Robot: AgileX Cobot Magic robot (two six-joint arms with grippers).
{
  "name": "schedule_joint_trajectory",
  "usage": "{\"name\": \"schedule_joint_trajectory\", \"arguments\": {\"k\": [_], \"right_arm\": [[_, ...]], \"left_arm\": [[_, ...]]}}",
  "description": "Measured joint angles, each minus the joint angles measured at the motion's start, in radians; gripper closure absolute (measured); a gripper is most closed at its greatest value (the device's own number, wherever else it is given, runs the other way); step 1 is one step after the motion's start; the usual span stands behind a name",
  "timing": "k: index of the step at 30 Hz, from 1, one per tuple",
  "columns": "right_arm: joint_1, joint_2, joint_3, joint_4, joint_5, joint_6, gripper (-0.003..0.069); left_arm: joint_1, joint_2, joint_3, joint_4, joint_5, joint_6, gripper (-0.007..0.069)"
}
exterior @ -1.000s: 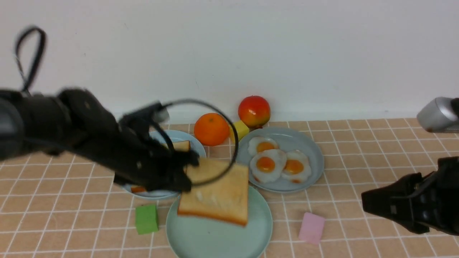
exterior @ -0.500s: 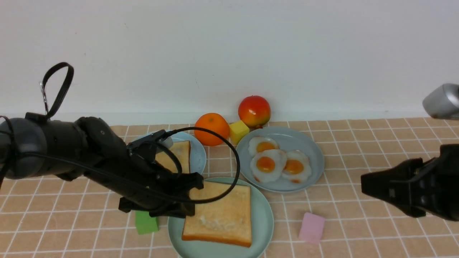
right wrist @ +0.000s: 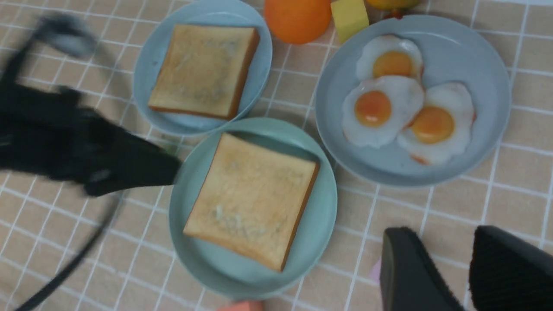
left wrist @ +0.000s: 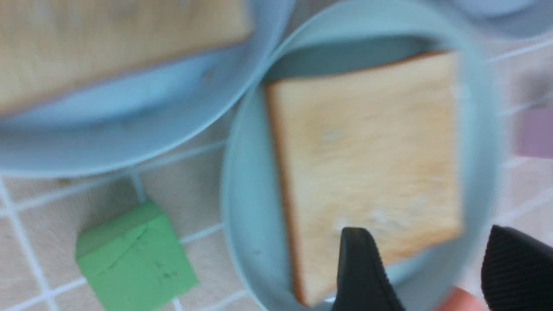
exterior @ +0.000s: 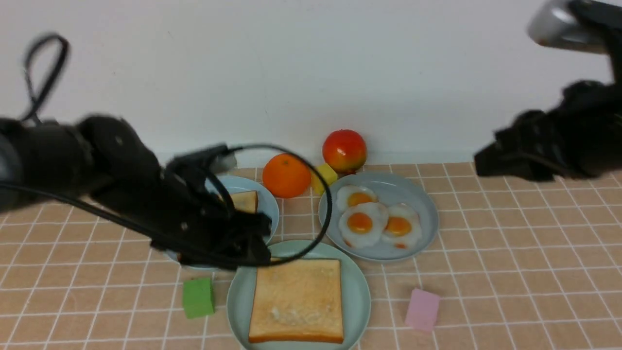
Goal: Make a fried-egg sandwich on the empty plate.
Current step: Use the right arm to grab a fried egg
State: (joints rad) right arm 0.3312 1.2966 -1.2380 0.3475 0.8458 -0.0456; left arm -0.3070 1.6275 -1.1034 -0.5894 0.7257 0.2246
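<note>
- One toast slice lies flat about the middle of the mint-green plate, with nothing on top of it.
- It is square, so no side is longer. Its edges run roughly in line with the tile grid, and a darker crust edge faces the near side of the table.
- The left gripper has its jaws apart and empty. In the right wrist view its tips sit by the mint-green plate's left rim, apart from the toast.
- The left arm reaches in from the left and slopes down and forward over the near part of the light blue plate. It is blurred in the front view.
- A second toast slice lies flat on that light blue plate, which is just behind and left of the mint-green one.
- Three fried eggs lie side by side on the grey-blue plate, behind and right of the mint-green plate.
- The right gripper has its jaws parted with nothing between them.
- The right arm is raised high at the right and blurred. It points inward, well apart from all three plates.
- A green block sits just left of the mint-green plate, and a pink block lies to its right.
- An orange, a yellow block and a red apple stand near the wall on the tiled table.
</note>
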Motion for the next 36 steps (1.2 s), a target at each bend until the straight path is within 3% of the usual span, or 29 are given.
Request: {"name": "schedule_joint_trajectory", "arguments": {"k": [6,9,10,12,18,27,36], "right_arm": [[-0.038,0.225,-0.182,0.004,0.055,0.0,0.0391],[-0.127,0.364,-0.302,0.045,0.144,-0.035,0.0338],[-0.139,0.381,-0.308,0.051,0.148,-0.043,0.0333],[-0.198,0.477,-0.373,0.144,0.184,-0.121,0.0307],[-0.222,0.685,-0.476,0.292,0.177,-0.33,0.0293],[-0.216,0.947,-0.735,0.319,0.32,-0.274,0.0293],[-0.193,1.072,-0.794,0.327,0.324,-0.272,0.0293]], "left_arm": [[0.0,-0.143,-0.057,-0.01,0.155,0.045,0.0348],[0.0,-0.258,0.015,-0.053,0.159,0.116,0.0517],[0.0,-0.265,0.02,-0.054,0.157,0.116,0.0526],[0.0,-0.348,0.092,-0.064,0.127,0.195,0.0634],[0.0,-0.416,0.16,-0.069,0.035,0.302,0.0638],[0.0,-0.416,0.165,-0.074,-0.075,0.313,0.0638],[0.0,-0.416,0.166,-0.071,-0.079,0.314,0.0638]]}}
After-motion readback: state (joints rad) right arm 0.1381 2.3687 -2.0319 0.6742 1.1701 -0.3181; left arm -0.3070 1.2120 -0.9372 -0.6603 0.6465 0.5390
